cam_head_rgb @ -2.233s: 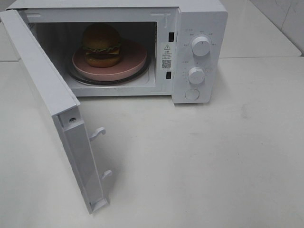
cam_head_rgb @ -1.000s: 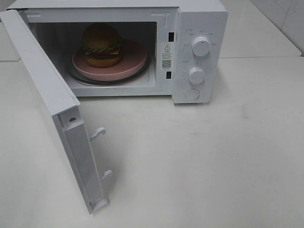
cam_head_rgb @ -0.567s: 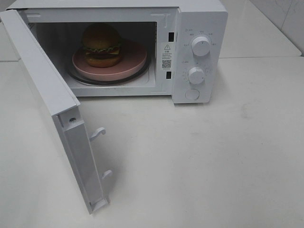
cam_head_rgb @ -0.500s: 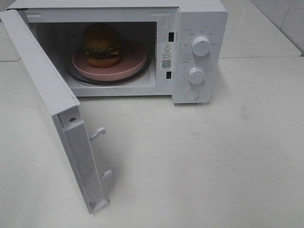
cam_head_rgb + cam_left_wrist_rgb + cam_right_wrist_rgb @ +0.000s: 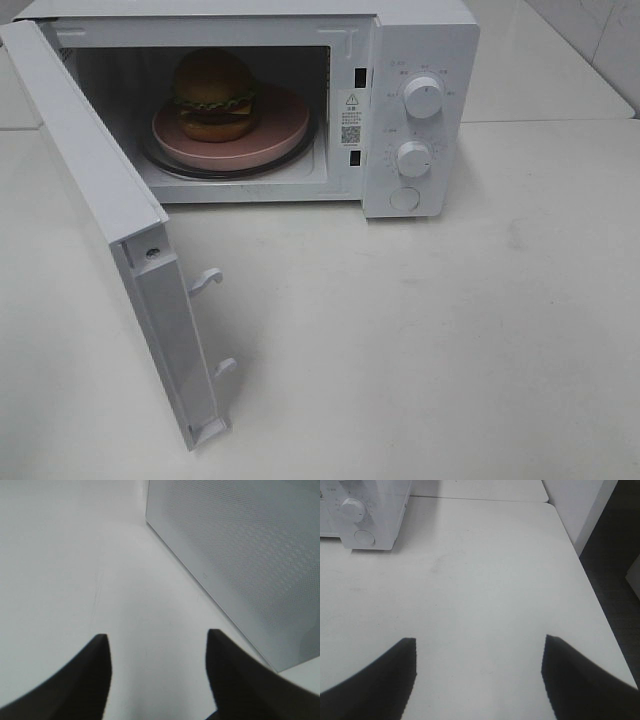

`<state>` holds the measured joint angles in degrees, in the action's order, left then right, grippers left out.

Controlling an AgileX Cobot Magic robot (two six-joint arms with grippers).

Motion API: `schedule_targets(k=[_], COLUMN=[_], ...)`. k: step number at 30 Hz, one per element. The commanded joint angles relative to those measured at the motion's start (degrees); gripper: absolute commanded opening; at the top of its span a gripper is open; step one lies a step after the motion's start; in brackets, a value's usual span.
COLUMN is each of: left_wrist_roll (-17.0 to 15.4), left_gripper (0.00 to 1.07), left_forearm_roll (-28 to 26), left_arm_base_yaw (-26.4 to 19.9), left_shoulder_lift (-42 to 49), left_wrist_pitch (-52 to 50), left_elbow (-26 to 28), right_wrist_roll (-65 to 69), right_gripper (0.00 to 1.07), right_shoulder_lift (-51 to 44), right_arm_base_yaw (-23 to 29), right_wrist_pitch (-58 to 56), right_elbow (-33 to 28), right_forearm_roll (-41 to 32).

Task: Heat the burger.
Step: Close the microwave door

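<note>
Burger [image 5: 213,93] sits on pink plate [image 5: 285,125] inside microwave [image 5: 420,30] at tabletop [image 5: 450,330] far edge, door [image 5: 90,170] wide open. Next imo: shut door w/ left gripper [image 5: 156,636] — jaws apart, empty, beside door's outer face. Push flat near latch edge, slowly, till hooks [image 5: 205,280] seat. Right gripper [image 5: 477,642] also agape, empty — free for lower knob [image 5: 413,158].

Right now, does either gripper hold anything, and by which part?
Nothing is held. The left gripper and the right gripper show open jaws over the table; the burger sits on the plate inside the microwave.
</note>
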<state>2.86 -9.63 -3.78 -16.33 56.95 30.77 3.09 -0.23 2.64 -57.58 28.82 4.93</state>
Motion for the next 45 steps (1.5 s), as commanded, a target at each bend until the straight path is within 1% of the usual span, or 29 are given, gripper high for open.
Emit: schedule_targets(k=[1, 3, 4, 6, 8, 9, 11, 12, 15, 16, 17, 18, 20, 21, 22, 27, 30, 31, 33, 34, 35, 36, 37, 38, 39, 41, 42, 44, 45], left_wrist_roll=[-0.2, -0.1, -0.1, 0.2, 0.8, 2.9, 4.2, 6.6, 8.7, 9.7, 12.6, 12.6, 16.3, 16.3, 17.9, 17.6, 15.6, 13.5, 11.9, 8.1, 8.1, 2.6, -0.2, -0.2, -4.9, -6.6, -9.3, -10.3, -12.3], left_gripper=[0.32, 0.15, 0.15, 0.0, 0.0, 0.0, 0.0, 0.0, 0.0, 0.0, 0.0, 0.0, 0.0, 0.0, 0.0, 0.0, 0.0, 0.0, 0.0, 0.0, 0.0, 0.0, 0.0, 0.0, 0.0, 0.0, 0.0, 0.0, 0.0], left_forearm_roll=[-0.5, -0.5, -0.5, -0.3, -0.3, -0.3, -0.5, -1.3, -3.0, -4.2, -6.4, -6.4, -9.6, -9.6, -11.3, -11.5, -11.1, -9.7, -8.3, -4.4, -4.4, 0.9, 4.1, 4.1, 10.3, 12.5, 17.5, 19.2, 22.9], left_arm_base_yaw=[0.2, 0.2, 0.2, 0.2, 0.2, 0.2, 0.2, 0.2, 0.2, 0.2, 0.2, 0.2, 0.2, 0.2, 0.2, 0.2, 0.2, 0.2, 0.2, 0.2, 0.2, 0.2, 0.2, 0.2, 0.2, 0.2, 0.2, 0.2, 0.2], left_shoulder_lift=[-2.3, -5.2, -5.2, -8.5, -9.8, -12.1, -13.3, -15.5, -17.6, -18.6, -20.2, -20.2, -22.5, -22.5, -23.9, -26.6, -29.4, -31.2, -32.1, -34.0, -34.0, -35.8, -36.9, -36.9, -39.6, -40.9, -44.2, -45.6, -49.0], left_wrist_pitch=[-4.5, -10.3, -10.3, -15.4, -17.2, -20.7, -22.6, -26.1, -30.8, -33.1, -38.9, -38.9, -47.1, -47.1, -53.2, -64.1, -70.8, -74.0, -75.9, -80.4, -80.4, -84.9, -86.8, -86.8, -88.8, -89.7, -93.0, -95.3, -99.8], left_elbow=[0.2, -0.1, -0.1, -0.1, -0.1, -0.1, -0.1, -0.2, -0.9, -1.7, -3.7, -3.7, -7.0, -7.0, -9.7, -14.2, -16.8, -18.2, -18.9, -20.2, -20.2, -21.3, -21.7, -21.7, -21.8, -21.8, -21.8, -21.8, -21.8], right_wrist_roll=[0.2, 0.2, 0.2, 0.2, 0.2, 0.2, 0.2, 0.2, 0.2, 0.2, 0.2, 0.2, 0.2, 0.2, 0.2, 0.2, 0.2, 0.2, 0.2, 0.2, 0.2, 0.2, 0.2, 0.2, 0.2, 0.2, 0.2, 0.2, 0.2], right_gripper=[0.68, 0.68, 0.68, 0.68, 0.68, 0.68, 0.68, 0.68, 0.68, 0.68, 0.68, 0.68, 0.68, 0.68, 0.68, 0.68, 0.68, 0.68, 0.68, 0.68, 0.68, 0.68, 0.68, 0.68, 0.68, 0.68, 0.68, 0.68, 0.68], right_shoulder_lift=[-1.7, -1.7, -1.7, -1.7, -1.7, -1.7, -1.7, -1.7, -1.7, -1.7, -1.7, -1.7, -1.7, -1.7, -1.7, -1.7, -1.7, -1.7, -1.7, -1.7, -1.7, -1.7, -1.7, -1.7, -1.7, -1.7, -1.7, -1.7, -1.7], right_arm_base_yaw=[-0.5, -0.5, -0.5, -0.5, -0.5, -0.5, -0.5, -0.5, -0.5, -0.5, -0.5, -0.5, -0.5, -0.5, -0.5, -0.5, -0.5, -0.5, -0.5, -0.5, -0.5, -0.5, -0.5, -0.5, -0.5, -0.5, -0.5, -0.5, -0.5], right_wrist_pitch=[0.6, 0.6, 0.6, 0.6, 0.6, 0.6, 0.6, 0.6, 0.6, 0.6, 0.6, 0.6, 0.6, 0.6, 0.6, 0.6, 0.6, 0.6, 0.6, 0.6, 0.6, 0.6, 0.6, 0.6, 0.6, 0.6, 0.6, 0.6, 0.6], right_elbow=[-0.1, -0.1, -0.1, -0.1, -0.1, -0.1, -0.1, -0.1, -0.1, -0.1, -0.1, -0.1, -0.1, -0.1, -0.1, -0.1, -0.1, -0.1, -0.1, -0.1, -0.1, -0.1, -0.1, -0.1, -0.1, -0.1, -0.1, -0.1, -0.1], right_forearm_roll=[0.1, 0.1, 0.1, 0.1, 0.1, 0.1, 0.1, 0.1, 0.1, 0.1, 0.1, 0.1, 0.1, 0.1, 0.1, 0.1, 0.1, 0.1, 0.1, 0.1, 0.1, 0.1, 0.1, 0.1, 0.1, 0.1, 0.1, 0.1, 0.1])
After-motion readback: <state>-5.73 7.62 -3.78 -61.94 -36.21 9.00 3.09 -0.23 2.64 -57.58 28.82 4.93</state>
